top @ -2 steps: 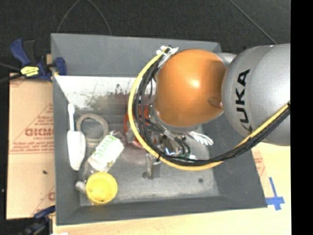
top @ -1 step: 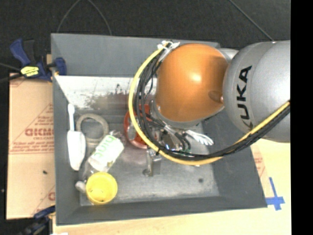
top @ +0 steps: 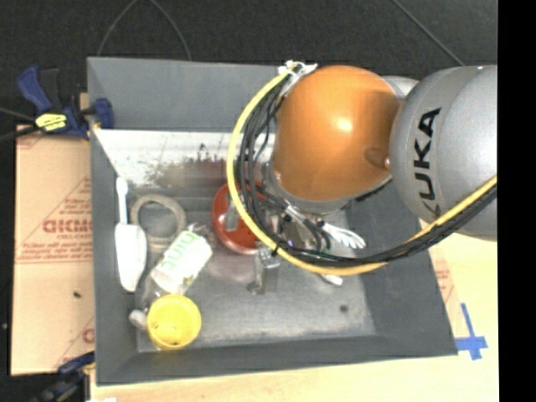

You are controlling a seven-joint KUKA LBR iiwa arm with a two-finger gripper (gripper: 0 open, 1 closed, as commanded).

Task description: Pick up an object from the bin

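Orange wrist cover (top: 335,132) on top; gripper (top: 295,276) below it, jaws spread, only bare bin (top: 301,312) floor betw. them. Red round dish (top: 233,229) lies just outside the view-left jaw, partly under the wrist. Prob. light, stiff, slick plastic; grab at the rim.

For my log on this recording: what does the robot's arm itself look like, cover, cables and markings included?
The arm is a thick, rounded silver-grey link with black KUKA lettering on it. Its wrist carries a glossy orange dome cover. Yellow and black cables loop around the dome and run under it. Below sits a small grey metal pincer.
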